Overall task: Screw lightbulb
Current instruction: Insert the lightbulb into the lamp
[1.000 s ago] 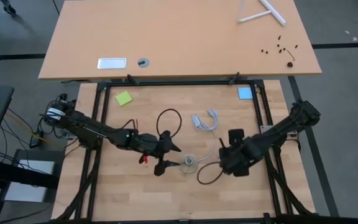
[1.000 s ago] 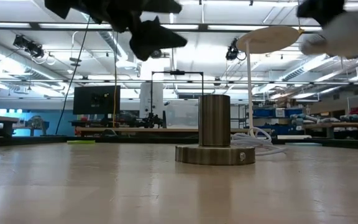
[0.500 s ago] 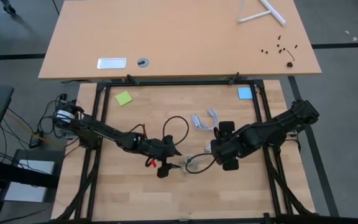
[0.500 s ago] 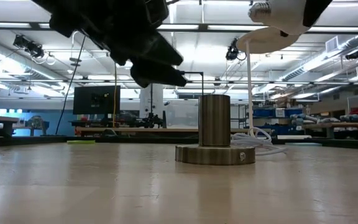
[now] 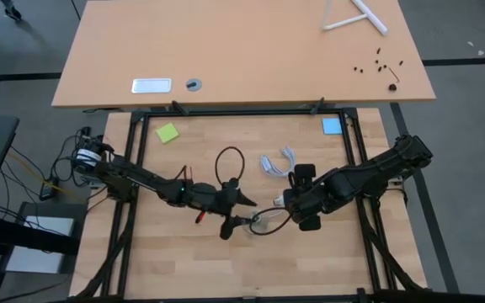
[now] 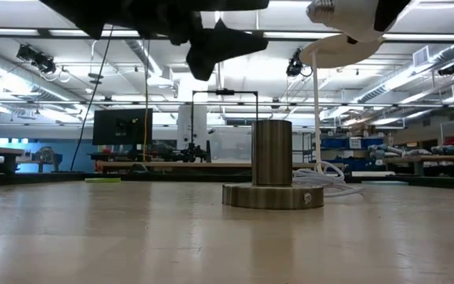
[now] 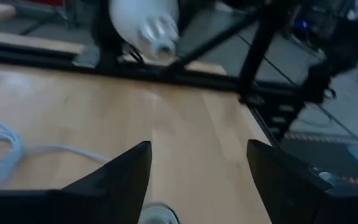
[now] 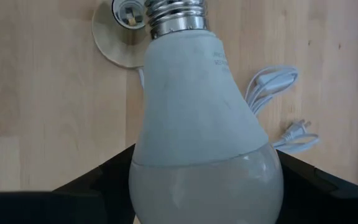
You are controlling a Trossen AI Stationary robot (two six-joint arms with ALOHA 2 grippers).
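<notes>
Seen from above, the left gripper (image 5: 241,210) hovers with fingers spread, empty, beside the one round socket (image 5: 260,222) on the wooden table (image 5: 167,261). To its right, the right gripper (image 5: 286,202) clamps the single lightbulb (image 8: 194,118), held above the table, its long axis aimed screw-end first toward the socket. Printing on the bulb is unreadable.

Bright, even light falls from ceiling strip lamps (image 6: 69,33) across the hall. The desk (image 5: 175,261) shows only soft shadows. The left end effector (image 7: 197,180) is blurred, and the lightbulb (image 7: 143,25) beyond it smears softly.
</notes>
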